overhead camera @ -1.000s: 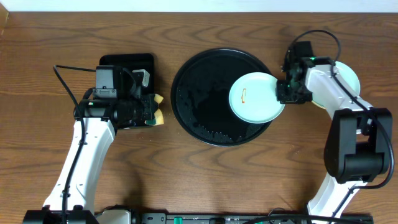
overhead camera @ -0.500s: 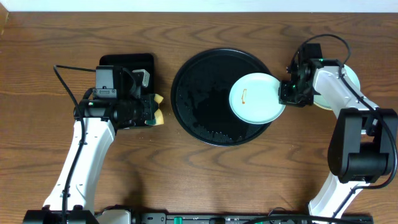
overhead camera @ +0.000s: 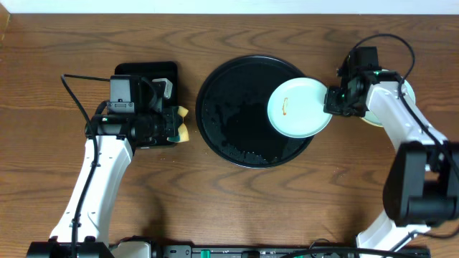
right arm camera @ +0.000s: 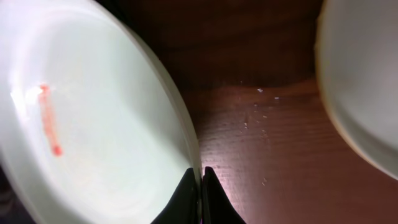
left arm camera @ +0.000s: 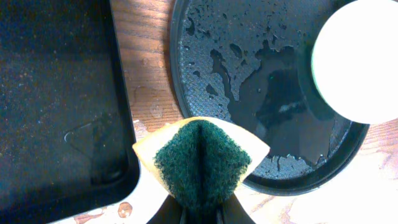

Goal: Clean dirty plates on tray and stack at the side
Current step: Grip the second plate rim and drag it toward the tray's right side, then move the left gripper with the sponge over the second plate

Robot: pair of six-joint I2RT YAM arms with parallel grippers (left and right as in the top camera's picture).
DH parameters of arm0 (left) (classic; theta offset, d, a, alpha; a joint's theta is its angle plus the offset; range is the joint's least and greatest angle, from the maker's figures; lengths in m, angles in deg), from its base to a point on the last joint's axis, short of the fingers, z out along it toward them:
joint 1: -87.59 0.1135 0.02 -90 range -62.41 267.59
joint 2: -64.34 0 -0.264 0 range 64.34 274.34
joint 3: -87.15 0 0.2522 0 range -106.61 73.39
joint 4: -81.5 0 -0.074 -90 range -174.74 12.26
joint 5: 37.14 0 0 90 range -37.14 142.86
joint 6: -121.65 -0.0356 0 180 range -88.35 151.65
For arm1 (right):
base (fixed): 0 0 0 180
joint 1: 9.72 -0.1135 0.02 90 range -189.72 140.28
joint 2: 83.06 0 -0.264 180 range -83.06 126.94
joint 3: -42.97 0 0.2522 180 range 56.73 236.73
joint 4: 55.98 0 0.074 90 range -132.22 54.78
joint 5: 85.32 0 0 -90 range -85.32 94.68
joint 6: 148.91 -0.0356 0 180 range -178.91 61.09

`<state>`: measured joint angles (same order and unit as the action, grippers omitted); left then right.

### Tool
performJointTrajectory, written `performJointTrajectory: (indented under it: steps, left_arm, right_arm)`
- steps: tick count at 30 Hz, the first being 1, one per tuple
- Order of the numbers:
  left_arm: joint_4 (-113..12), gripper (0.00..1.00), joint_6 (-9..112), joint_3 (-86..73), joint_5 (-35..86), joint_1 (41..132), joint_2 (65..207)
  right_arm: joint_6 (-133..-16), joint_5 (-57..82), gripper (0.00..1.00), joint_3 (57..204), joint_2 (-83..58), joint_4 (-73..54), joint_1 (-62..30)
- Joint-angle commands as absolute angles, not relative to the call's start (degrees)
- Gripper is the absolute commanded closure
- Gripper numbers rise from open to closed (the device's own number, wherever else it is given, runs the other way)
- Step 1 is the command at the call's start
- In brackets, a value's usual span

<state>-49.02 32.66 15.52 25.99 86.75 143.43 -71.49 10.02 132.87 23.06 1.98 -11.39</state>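
Observation:
A pale mint plate (overhead camera: 300, 107) with an orange smear (overhead camera: 285, 106) lies over the right side of the round black tray (overhead camera: 237, 107), overhanging its rim. My right gripper (overhead camera: 335, 100) is shut on that plate's right rim. In the right wrist view the rim sits pinched between the fingertips of the gripper (right arm camera: 201, 171), with the plate (right arm camera: 93, 124) spreading left. My left gripper (overhead camera: 171, 126) hovers left of the tray, shut on a folded yellow and green sponge (left arm camera: 200, 158). The wet tray (left arm camera: 261, 93) shows ahead of it.
Another pale plate (overhead camera: 406, 89) rests on the table under my right arm, and its edge (right arm camera: 360, 81) is seen at the right in the right wrist view. A rectangular black tray (overhead camera: 147, 72) lies under the left arm.
My right gripper has closed on the plate's right rim, and the plate has shifted slightly right. The left arm and sponge have not moved.

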Motion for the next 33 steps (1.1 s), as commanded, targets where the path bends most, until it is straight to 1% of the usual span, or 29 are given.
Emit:
performJointTrajectory:
  steps: [1,6,10,11,14,16,19,22,24,26,29,33]
  left_arm:
    - [-49.37,0.92,31.66,15.44,25.42,86.92,143.43]
    - [-52.45,0.93,31.68,15.44,25.40,86.86,143.43]
    - [-57.28,0.93,31.85,15.44,25.35,86.83,143.43]
    - [-57.82,0.92,32.18,15.44,25.35,86.75,143.43]
    - [-60.08,0.93,32.84,15.44,24.76,84.95,143.43]
    - [-61.39,0.92,33.01,15.44,24.76,83.23,143.43]
    - [-66.89,0.92,33.01,15.44,25.07,77.48,143.43]
    - [-71.70,0.93,34.48,15.44,27.25,73.89,143.43]
    - [-74.19,0.92,36.79,15.44,30.07,71.75,143.56]
    - [-76.66,0.93,36.90,15.44,30.44,69.37,144.15]
    - [-79.20,0.92,36.88,15.44,30.44,66.49,145.90]
    - [-83.27,0.93,36.90,15.44,30.42,63.34,150.86]
  right_arm:
    - [-71.64,3.03,0.99,132.71,16.97,2.95,-14.95]
    - [-71.78,-11.09,0.99,132.69,15.65,4.19,-23.04]
    - [-76.13,-22.15,0.99,132.69,15.85,5.07,-28.85]
    - [-76.10,-22.11,0.99,132.69,15.85,4.72,-29.12]
    - [-74.20,-16.10,0.99,132.69,15.83,3.43,-29.40]
    - [-73.44,-15.40,0.99,132.69,15.83,3.62,-29.40]
    - [-73.90,-13.04,0.99,132.69,15.85,3.86,-29.40]
    - [-76.80,-7.38,0.99,132.69,15.85,5.11,-28.81]
    - [-80.15,-5.04,0.99,132.67,15.85,6.07,-28.09]
    - [-81.66,-3.18,0.99,132.67,15.85,6.99,-27.26]
    - [-81.79,0.36,0.99,132.39,15.87,7.51,-25.88]
    - [-81.83,0.47,0.99,129.37,15.96,4.89,-24.29]
